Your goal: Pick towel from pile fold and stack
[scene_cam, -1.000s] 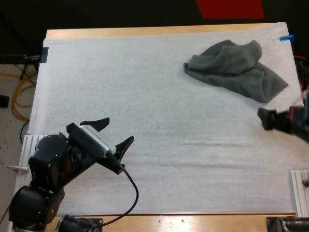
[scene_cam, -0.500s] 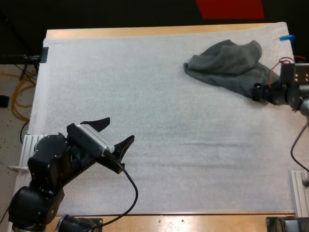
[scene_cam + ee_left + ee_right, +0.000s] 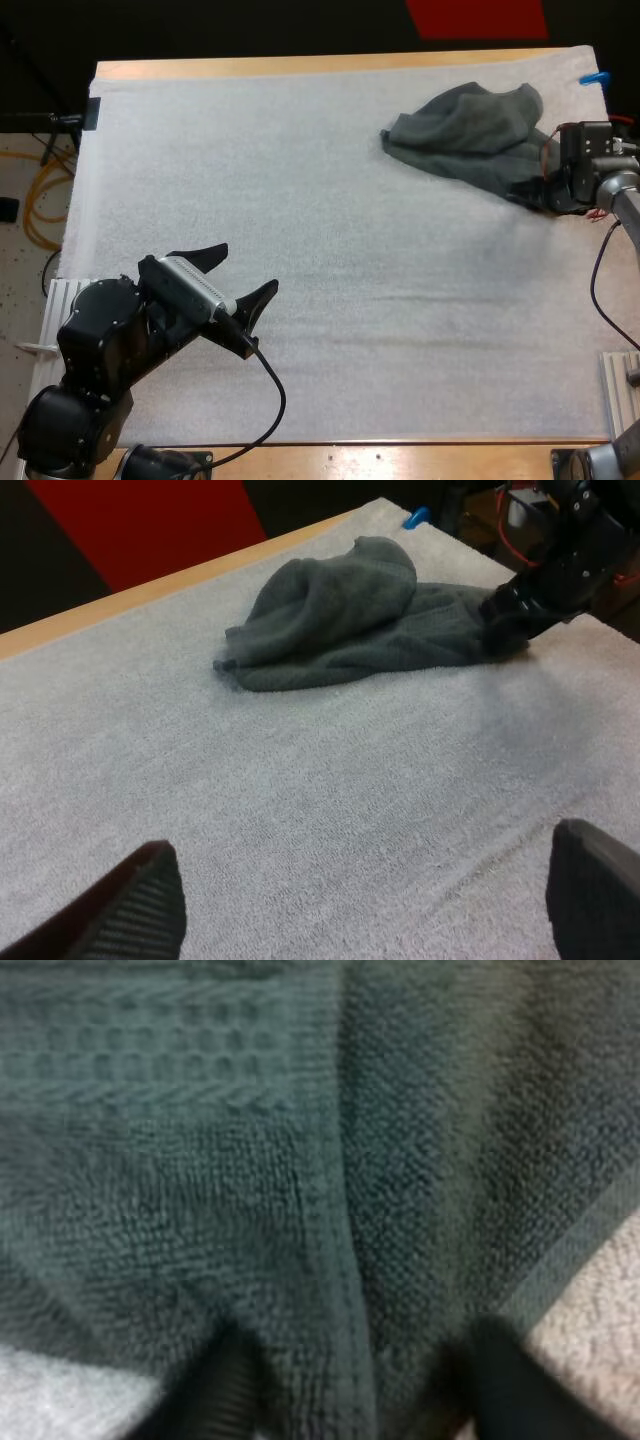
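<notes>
Nearest the camera, the left gripper (image 3: 247, 268) hangs high over the white mat (image 3: 350, 250). Its two black fingers (image 3: 140, 905) are spread wide and have hold of nothing. Only bare mat lies between them and for a long way ahead.

Well beyond this pincer, ahead of it and off to its right, a single dark grey-green towel (image 3: 480, 135) lies crumpled on the mat. One end is bunched into a soft mound and the other trails out flatter.

The right gripper (image 3: 535, 192) is down at that flatter end, on the corner nearest the right arm. Seen from its own wrist, its fingers (image 3: 215, 1390) stand apart and are pressed against the cloth. A stitched hem ridge runs up between them, and a little pale mat shows just outside each finger. They straddle the fabric but have not closed on it.

Past the towel, farther than either pincer, runs the wooden far edge of the table (image 3: 300, 66).

The towel looks light, limp and thickly looped. It should neither slip nor break, but it will probably sag, drag and unfurl unevenly when raised. A good hold would be the hemmed corner lying right between the right pincer's fingers, pinched through one layer. The cloth could then hang open rather than lift as a wad. The left pincer would have to travel far to reach a second corner.
</notes>
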Motion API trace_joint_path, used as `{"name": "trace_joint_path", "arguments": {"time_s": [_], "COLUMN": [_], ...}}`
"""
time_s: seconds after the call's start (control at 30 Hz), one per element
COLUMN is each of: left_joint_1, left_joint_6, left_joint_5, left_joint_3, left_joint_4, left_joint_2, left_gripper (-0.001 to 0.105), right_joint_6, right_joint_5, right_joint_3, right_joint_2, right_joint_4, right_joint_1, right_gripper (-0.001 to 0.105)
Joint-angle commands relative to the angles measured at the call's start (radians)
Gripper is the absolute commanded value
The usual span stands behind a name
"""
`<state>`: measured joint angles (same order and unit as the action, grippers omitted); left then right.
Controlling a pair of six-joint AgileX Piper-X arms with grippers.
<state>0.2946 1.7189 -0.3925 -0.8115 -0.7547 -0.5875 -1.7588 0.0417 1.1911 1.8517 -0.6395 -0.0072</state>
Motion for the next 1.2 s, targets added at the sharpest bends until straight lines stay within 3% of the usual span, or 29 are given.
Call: {"name": "trace_joint_path", "arguments": {"time_s": [0.0,0.03,0.33,0.7,0.93,1.17], "left_joint_1": [0.005,0.005,0.005,0.005,0.005,0.005], "left_joint_6": [0.011,0.011,0.011,0.004,0.0,0.004], "left_joint_5": [-0.008,-0.008,-0.008,-0.008,-0.008,-0.008], "left_joint_3": [-0.007,-0.007,-0.007,-0.007,-0.007,-0.007], "left_joint_4": [0.009,0.009,0.009,0.016,0.062,0.077], "left_joint_2": [0.002,0.002,0.002,0.002,0.002,0.002], "left_gripper": [0.072,0.072,0.072,0.072,0.072,0.072], "right_joint_6": [-0.019,-0.027,-0.06,-0.059,0.03,0.061], "right_joint_5": [0.006,0.006,-0.021,-0.062,-0.12,-0.132], "right_joint_3": [0.01,0.011,0.052,0.069,0.069,0.027], "right_joint_2": [-0.007,-0.009,-0.116,-0.496,-0.616,-0.627], "right_joint_4": [-0.005,-0.005,-0.059,0.021,-0.088,-0.191], "right_joint_1": [0.002,0.002,0.002,0.002,0.009,0.19], "right_gripper": [0.003,0.0,0.0,0.0,0.0,0.0]}}
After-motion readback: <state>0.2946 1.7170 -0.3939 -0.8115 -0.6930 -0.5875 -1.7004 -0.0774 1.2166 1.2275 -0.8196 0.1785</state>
